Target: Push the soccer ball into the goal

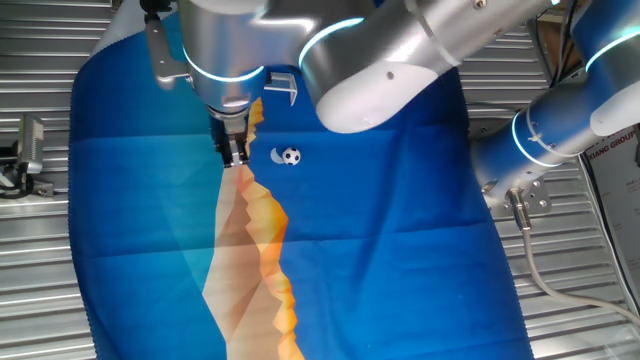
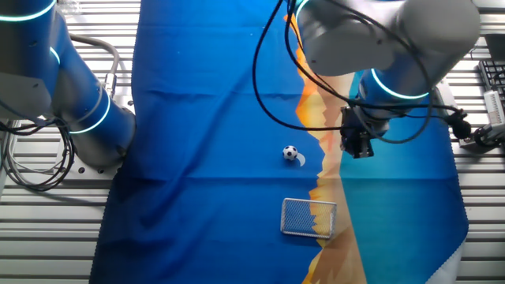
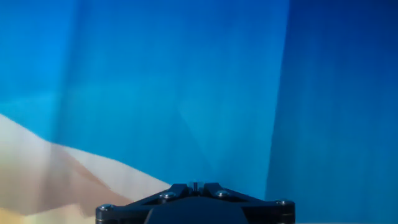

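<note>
The soccer ball [image 1: 290, 156] is a tiny white sphere with black patches lying on the blue cloth; it also shows in the other fixed view [image 2: 290, 153]. The goal [image 2: 308, 218] is a small pale mesh frame standing on the cloth, a short way from the ball; in one fixed view the goal [image 1: 282, 84] is partly hidden behind the arm. My gripper [image 1: 235, 155] hangs low over the cloth beside the ball, apart from it, fingers together and empty. It also shows in the other fixed view [image 2: 357, 146] and the hand view [image 3: 195, 186]. The hand view shows no ball or goal.
The blue cloth [image 1: 400, 260] with an orange and tan mountain print [image 1: 255, 250] covers the ridged metal table [image 1: 40, 260]. A printed white crescent [image 2: 301, 160] lies next to the ball. A second arm's base [image 2: 87, 118] stands at the cloth's edge, with cables [image 2: 39, 170].
</note>
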You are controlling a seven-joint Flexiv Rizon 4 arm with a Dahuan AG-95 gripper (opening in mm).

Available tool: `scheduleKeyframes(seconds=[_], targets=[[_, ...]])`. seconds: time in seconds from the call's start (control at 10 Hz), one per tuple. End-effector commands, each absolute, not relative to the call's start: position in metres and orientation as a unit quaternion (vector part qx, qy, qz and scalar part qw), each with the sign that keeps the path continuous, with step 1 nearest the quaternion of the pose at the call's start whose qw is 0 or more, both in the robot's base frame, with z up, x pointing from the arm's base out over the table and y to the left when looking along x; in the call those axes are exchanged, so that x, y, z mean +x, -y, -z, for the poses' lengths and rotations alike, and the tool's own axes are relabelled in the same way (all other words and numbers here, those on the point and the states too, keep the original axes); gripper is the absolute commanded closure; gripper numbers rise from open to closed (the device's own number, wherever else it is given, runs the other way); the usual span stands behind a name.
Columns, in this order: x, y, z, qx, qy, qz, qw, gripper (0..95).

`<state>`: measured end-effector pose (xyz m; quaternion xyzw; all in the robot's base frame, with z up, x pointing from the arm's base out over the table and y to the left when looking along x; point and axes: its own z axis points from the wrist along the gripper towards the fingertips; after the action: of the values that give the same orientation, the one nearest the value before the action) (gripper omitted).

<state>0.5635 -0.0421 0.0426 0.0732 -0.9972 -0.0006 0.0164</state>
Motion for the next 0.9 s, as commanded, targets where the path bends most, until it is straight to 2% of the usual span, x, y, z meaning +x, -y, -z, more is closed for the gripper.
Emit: scheduleKeyframes(seconds=[0.1,0.3,0.6,0.9], targets=[[0.551,0.043,-0.042,0.073,0.997,0.002,0.016,95.0],[0.539,0.043,-0.043,0.069,0.997,-0.001,0.020,95.0],[0.524,0.039,-0.071,0.065,0.997,-0.002,0.036,95.0],[0.487,0.039,-0.077,0.063,0.998,0.001,0.032,95.0]])
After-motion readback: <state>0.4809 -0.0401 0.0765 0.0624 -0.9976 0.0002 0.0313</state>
